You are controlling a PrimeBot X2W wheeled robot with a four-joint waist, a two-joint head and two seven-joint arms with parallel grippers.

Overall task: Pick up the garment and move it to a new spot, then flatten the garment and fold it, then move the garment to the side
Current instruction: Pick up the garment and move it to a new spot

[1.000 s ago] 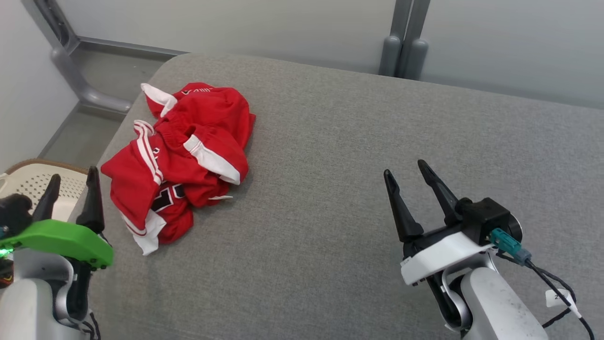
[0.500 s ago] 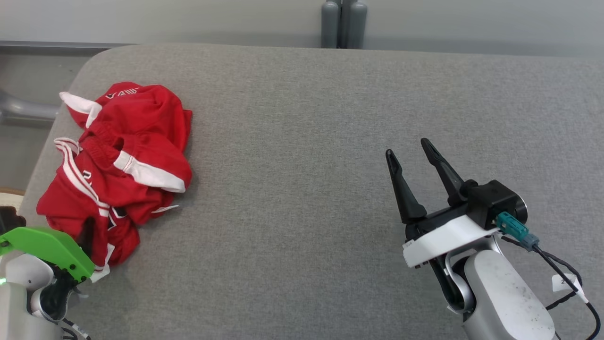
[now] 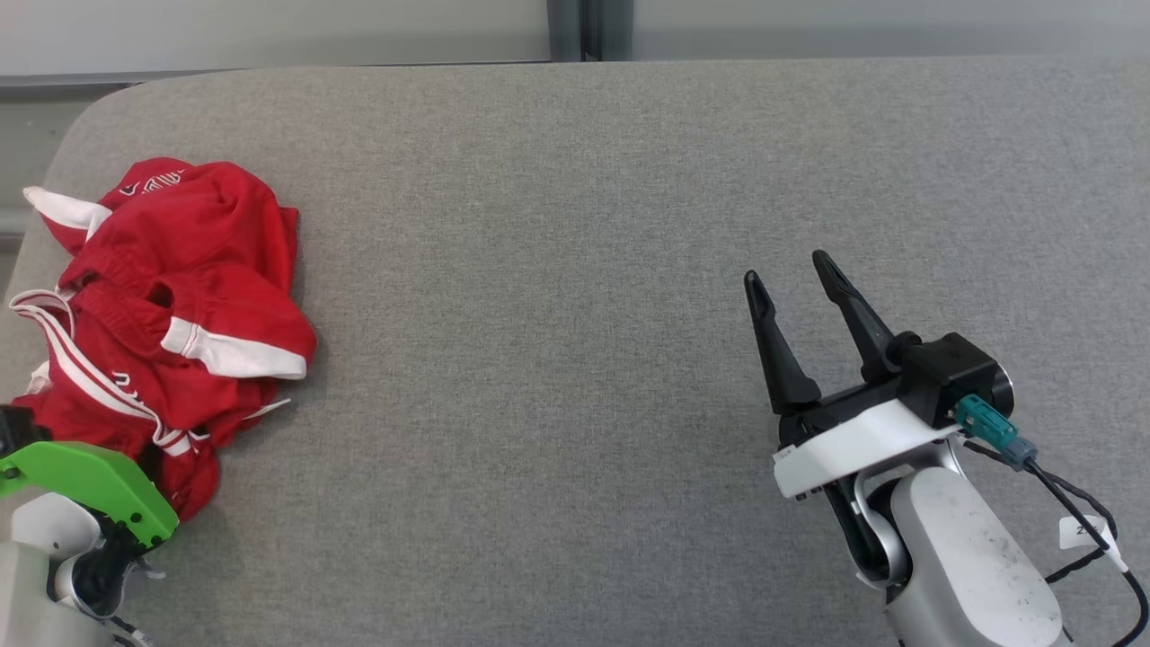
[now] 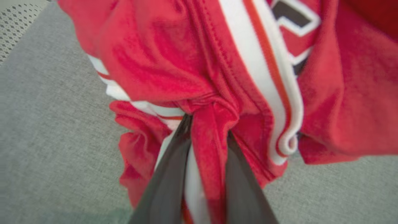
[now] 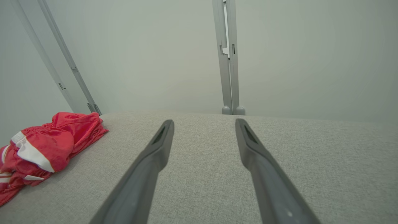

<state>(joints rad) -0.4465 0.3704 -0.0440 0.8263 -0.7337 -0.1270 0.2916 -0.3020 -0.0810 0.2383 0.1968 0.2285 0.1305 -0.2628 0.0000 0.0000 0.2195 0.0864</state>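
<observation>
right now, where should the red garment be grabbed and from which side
Probably the raised fold at the near-left edge of the red garment, coming low from the robot's side: it stands proud of the grey cushion and thin enough to pinch. The left tool pinches that fold.

The left gripper [image 4: 207, 124], held open beside the crumpled red garment with white stripes [image 3: 193, 288] a second ago, has been brought onto its near edge and closed on a fold. The head view has been swung square to the grey fabric-covered surface [image 3: 575, 270].
</observation>
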